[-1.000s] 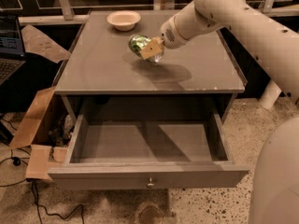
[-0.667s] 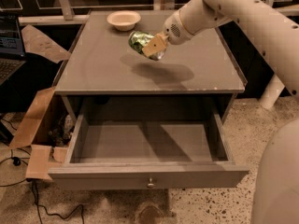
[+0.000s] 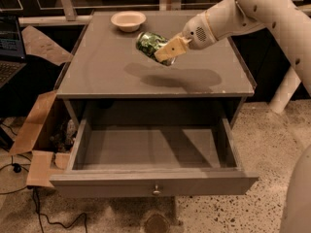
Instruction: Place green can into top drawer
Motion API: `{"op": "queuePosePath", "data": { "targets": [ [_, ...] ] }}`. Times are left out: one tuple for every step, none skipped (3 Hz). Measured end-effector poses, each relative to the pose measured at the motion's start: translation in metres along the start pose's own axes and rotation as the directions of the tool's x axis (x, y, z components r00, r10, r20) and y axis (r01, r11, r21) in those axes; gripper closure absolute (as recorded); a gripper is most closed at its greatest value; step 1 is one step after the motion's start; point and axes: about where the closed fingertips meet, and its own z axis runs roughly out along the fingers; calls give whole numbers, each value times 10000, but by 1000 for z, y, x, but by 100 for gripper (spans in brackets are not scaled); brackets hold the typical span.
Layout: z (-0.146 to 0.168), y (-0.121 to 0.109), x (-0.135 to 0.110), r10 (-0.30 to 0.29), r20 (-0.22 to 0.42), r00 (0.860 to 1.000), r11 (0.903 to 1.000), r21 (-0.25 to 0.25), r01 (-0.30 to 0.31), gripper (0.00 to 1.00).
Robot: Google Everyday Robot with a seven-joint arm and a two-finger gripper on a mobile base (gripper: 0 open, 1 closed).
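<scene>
1. The gripper (image 3: 164, 51) hangs in the air above the grey cabinet top (image 3: 97, 67), at the end of a white arm (image 3: 228, 18) that reaches in from the right.
2. Its tan fingers (image 3: 171, 47) are clamped on the green can (image 3: 148, 41), which lies tilted between them. The can's far end sticks out past the fingertips to the left.
3. The can has a mottled green-and-white print; I cannot make out any lettering or brand on it.
4. Beyond the fingertips and to the left, a beige bowl (image 3: 128, 21) sits near the cabinet top's back edge, apart from the can.
5. Directly under the fingers, a shadow (image 3: 180, 77) lies on the cabinet top.
6. Well below and in front of the fingers, the top drawer (image 3: 107, 184) is pulled out, a small round knob (image 3: 156, 191) at the centre of its front.
</scene>
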Motion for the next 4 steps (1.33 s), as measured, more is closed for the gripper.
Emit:
{"op": "queuePosePath", "data": {
  "targets": [
    [-20, 26, 12, -273, 782, 9966, 9967, -736, 331, 100],
    [-35, 51, 30, -336, 1478, 9885, 9883, -1424, 549, 100],
    [-46, 70, 46, -285, 2124, 9768, 9757, -2067, 734, 100],
    [-44, 71, 45, -290, 2111, 9770, 9740, -2138, 751, 100]
  ]
}}
